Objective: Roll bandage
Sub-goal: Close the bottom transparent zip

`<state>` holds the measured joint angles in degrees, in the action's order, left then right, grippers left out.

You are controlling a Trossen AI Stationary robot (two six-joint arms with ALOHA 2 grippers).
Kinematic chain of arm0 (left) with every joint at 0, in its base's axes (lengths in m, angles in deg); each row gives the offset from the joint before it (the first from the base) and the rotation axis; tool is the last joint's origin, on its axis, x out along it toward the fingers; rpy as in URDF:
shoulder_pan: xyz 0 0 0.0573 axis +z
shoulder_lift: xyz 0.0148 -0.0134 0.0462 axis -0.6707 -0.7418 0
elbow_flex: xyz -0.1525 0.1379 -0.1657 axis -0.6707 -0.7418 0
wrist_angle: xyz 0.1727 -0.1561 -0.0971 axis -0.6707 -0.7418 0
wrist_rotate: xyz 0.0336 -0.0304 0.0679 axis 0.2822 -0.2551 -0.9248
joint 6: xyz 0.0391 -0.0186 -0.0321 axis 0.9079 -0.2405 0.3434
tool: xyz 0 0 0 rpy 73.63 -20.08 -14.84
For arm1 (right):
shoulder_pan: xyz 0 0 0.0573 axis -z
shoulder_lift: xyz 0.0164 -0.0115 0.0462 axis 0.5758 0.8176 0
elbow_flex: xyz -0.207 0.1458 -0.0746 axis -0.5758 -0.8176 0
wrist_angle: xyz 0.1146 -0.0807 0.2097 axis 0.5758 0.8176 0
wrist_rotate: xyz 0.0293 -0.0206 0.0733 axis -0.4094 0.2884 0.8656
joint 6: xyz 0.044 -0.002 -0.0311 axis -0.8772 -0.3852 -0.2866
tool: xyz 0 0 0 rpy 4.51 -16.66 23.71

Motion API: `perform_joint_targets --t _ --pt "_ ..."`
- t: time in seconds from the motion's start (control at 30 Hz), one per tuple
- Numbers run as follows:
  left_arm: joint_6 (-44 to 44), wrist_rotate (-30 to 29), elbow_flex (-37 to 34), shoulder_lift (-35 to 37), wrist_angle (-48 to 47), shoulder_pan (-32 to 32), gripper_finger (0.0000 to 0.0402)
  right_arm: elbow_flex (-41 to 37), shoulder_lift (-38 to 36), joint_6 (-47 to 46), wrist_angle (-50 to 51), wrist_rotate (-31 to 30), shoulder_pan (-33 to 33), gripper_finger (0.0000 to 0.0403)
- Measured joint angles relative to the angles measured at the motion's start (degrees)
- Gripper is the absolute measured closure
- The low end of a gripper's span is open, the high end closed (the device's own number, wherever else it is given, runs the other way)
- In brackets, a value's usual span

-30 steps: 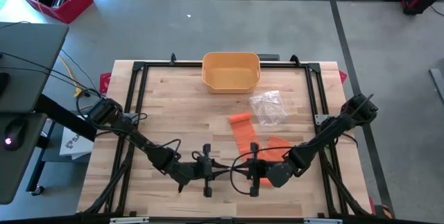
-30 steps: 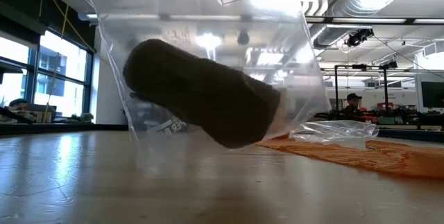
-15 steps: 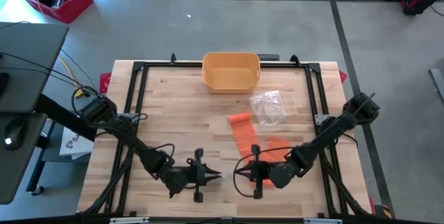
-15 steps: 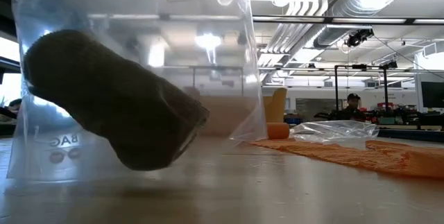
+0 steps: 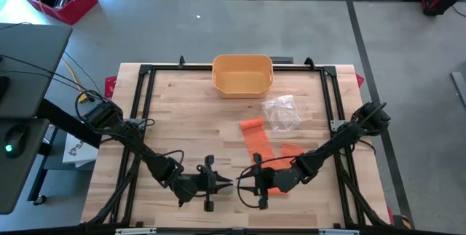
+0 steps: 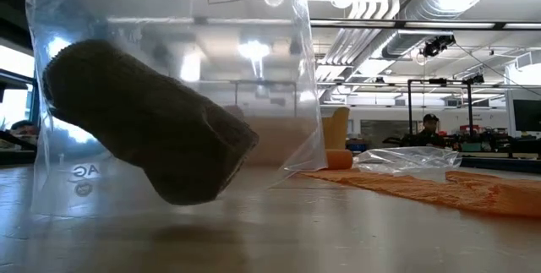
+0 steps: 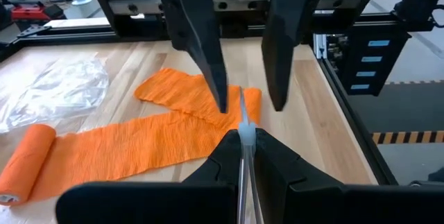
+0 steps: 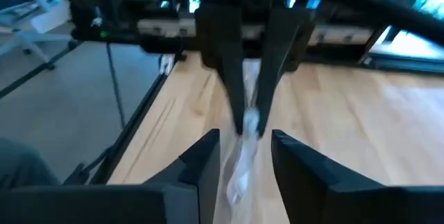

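High view: my left claw (image 5: 223, 185) pinches the clear bag (image 6: 169, 104); right claw (image 5: 245, 185) stands parted, gripping nothing; I judge the orange bandage (image 5: 256, 142) mostly unrolled.

The clear bag (image 6: 169, 95) runs past the low view's top edge, hiding its holder.

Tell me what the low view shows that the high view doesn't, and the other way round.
Only the low view shows a dark roll inside a clear plastic bag hanging above the tabletop, plus a person far back in the room. Only the high view shows both arms, the left hand and right hand facing each other at the near edge. Both show the unrolled orange bandage, the crumpled plastic wrapper and the yellow bin.
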<state>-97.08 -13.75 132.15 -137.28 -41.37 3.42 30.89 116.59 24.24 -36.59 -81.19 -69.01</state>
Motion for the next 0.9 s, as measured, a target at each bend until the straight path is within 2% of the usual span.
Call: perform_joint_targets --t 0.1,0.3,0.37,0.47,0.7,0.8,0.9 --pt "-0.02 0.03 0.00 0.00 0.07 0.00 0.0387 0.00 0.33 1.02 -1.69 -0.73 -0.02 0.0304" --pt "-0.04 -0.10 0.00 0.00 0.16 0.01 0.0387 0.00 0.35 1.84 -1.41 -0.44 0.52 0.0384" --pt "-0.02 0.11 0.00 0.00 0.31 0.04 0.0387 0.00 0.35 2.71 -1.41 -0.36 0.50 0.0397" --pt "-0.02 0.18 0.00 0.00 0.46 0.04 0.0387 0.02 0.35 1.50 -0.92 1.16 0.88 0.0389" --pt "-0.04 0.07 0.00 0.00 0.79 0.04 0.0387 0.02 0.40 0.10 -0.44 1.35 1.59 0.0339" --pt "-0.07 0.02 0.00 0.00 0.98 0.04 0.0387 0.02 0.40 0.09 -0.60 1.35 1.64 0.0338" --pt "-0.02 0.06 0.00 0.00 1.49 0.04 0.0387 0.02 0.40 0.11 -0.63 1.38 1.62 0.0356"
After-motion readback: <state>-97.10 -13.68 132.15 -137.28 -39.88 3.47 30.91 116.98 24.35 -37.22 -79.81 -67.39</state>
